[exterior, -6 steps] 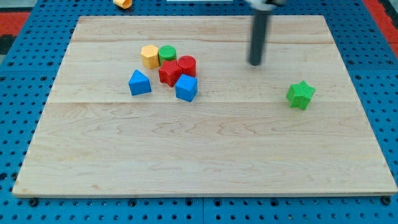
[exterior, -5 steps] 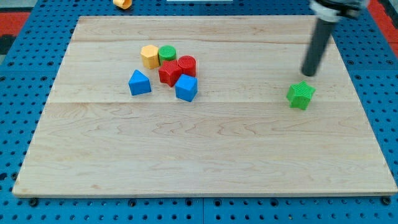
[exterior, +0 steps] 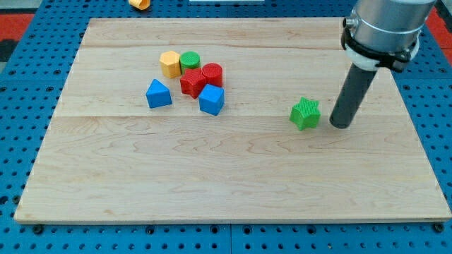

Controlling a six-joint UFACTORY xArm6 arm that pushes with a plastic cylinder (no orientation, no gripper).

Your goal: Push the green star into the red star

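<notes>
While the green star (exterior: 305, 113) lay right of the table's centre, my tip (exterior: 340, 125) was set just beside its right side.
No gripper was fitted; the star was judged light, rigid, prone to spinning, best pushed squarely toward the red star (exterior: 191, 83).

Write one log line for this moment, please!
my tip: right of green star, small gap | red star: in left cluster | contact: none

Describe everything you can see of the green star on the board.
The green star is a small, chunky star-shaped block, bright green with a ribbed, plastic-looking top face. It lies flat on the pale wooden board, right of centre in the view, alone and well apart from the cluster of blocks at the view's upper left. My tip stands just to its right, with a narrow gap showing between them.
</notes>
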